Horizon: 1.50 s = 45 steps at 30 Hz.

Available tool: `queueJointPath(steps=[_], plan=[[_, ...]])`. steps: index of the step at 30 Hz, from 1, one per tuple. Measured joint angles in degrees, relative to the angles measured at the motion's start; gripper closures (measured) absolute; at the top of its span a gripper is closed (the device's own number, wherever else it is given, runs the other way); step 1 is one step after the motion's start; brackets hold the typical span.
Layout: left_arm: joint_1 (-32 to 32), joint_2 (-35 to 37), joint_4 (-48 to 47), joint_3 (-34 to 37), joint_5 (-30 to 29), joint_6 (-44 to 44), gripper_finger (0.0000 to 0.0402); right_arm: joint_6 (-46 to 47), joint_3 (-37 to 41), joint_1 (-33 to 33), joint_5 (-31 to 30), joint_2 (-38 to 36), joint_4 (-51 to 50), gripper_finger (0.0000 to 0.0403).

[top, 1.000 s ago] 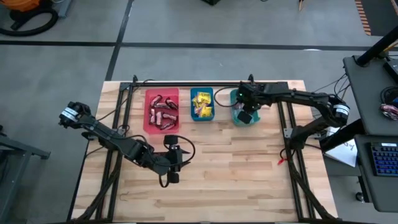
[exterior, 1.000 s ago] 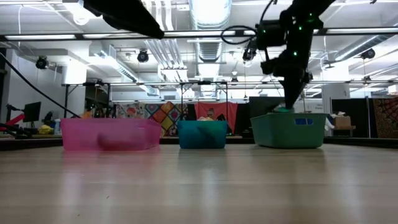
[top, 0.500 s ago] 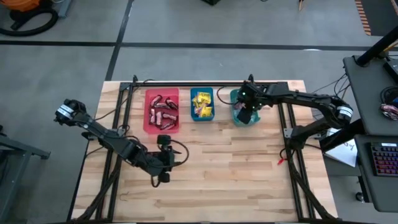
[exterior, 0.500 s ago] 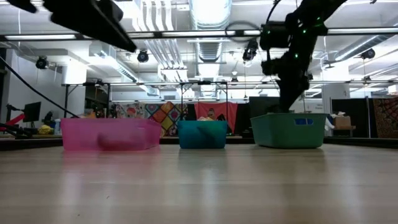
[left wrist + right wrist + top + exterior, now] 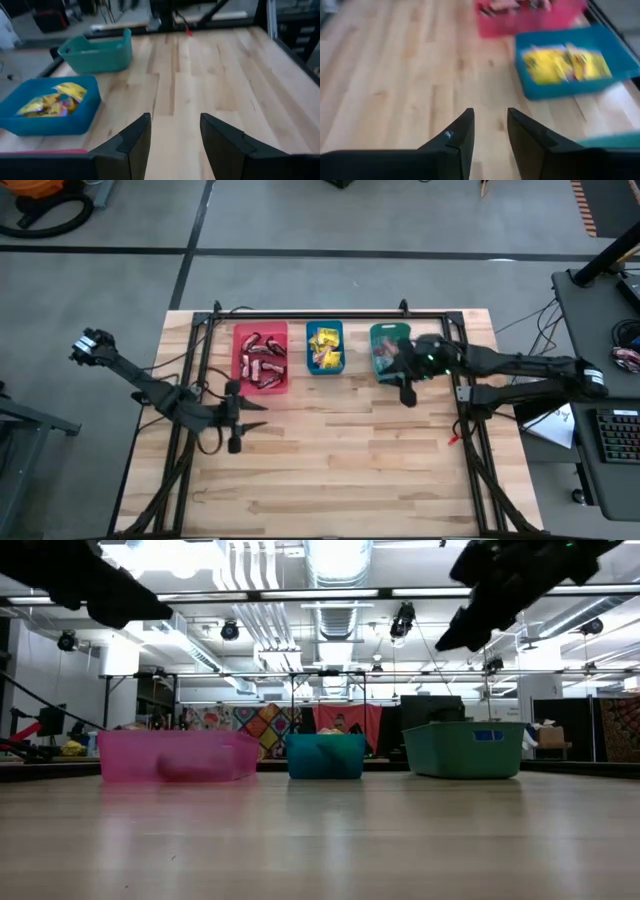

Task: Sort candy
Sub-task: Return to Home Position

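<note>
The candy lies sorted in a row of bins near the worktop's far edge. Dark brown-red bars [image 5: 261,358] fill the red bin [image 5: 238,330] on the left, and yellow packets [image 5: 324,348] fill the blue bin [image 5: 341,366] in the middle. What lies in the teal bin [image 5: 388,330] on the right cannot be made out under the right arm. The bins stand just beside one another, apart. From them to the near edge the worktop [image 5: 350,480] shows bare planks, with black frame rails along the far edge and both sides. The left gripper [image 5: 175,117] hangs raised just in front of the red bin, its fingers apart and holding nothing. The right gripper [image 5: 490,112] hangs raised at the teal bin's near wall, likewise apart and holding nothing. A small blue label [image 5: 488,735] on the teal bin's front is too small to read.
</note>
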<state>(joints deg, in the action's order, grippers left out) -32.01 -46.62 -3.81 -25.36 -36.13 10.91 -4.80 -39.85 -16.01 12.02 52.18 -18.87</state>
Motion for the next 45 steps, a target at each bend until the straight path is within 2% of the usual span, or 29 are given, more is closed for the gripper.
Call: queueJointPath(steps=[3, 9, 16, 19, 25, 35, 41, 43, 45], plan=[[0.5, 6.5, 4.1, 5.0, 0.1, -3.1, 0.0247, -0.7, 3.8, 3.9, -0.6, -4.3, 3.5, 0.0303], [2.7, 20.0, 8.3, 12.5, 0.2, -8.8, 0.0247, -1.3, 8.9, 10.0, -6.4, -10.1, 6.2, 0.0318], [8.9, 33.8, 7.0, 17.5, 4.3, -10.4, 0.0247, -2.8, 13.2, 10.5, -6.7, -16.8, 8.4, 0.0323], [11.6, 38.5, 3.7, 18.2, 6.1, -10.5, 0.0247, -2.8, 14.1, 10.5, -6.6, -19.5, 8.7, 0.0322], [12.4, 46.6, -3.4, 18.9, 7.2, -11.6, 0.0247, -3.7, 16.5, 10.5, -5.5, -25.0, 9.0, 0.0322], [13.5, 46.7, -3.1, 21.1, 7.4, -13.1, 0.0247, -5.6, 26.0, 10.5, -5.4, -36.1, 16.4, 0.0336], [13.5, 46.1, 4.3, 23.4, 8.6, -15.0, 0.0247, -7.6, 32.3, 10.5, -4.0, -44.7, 16.8, 0.0351], [13.5, 46.1, 5.5, 23.8, 6.4, -15.5, 0.0247, -9.4, 34.2, 10.4, -4.4, -48.3, 16.4, 0.0358], [13.5, 46.1, 5.4, 23.8, 1.1, -13.0, 0.0247, -11.1, 35.9, 10.4, -5.0, -51.8, 16.3, 0.0366]])
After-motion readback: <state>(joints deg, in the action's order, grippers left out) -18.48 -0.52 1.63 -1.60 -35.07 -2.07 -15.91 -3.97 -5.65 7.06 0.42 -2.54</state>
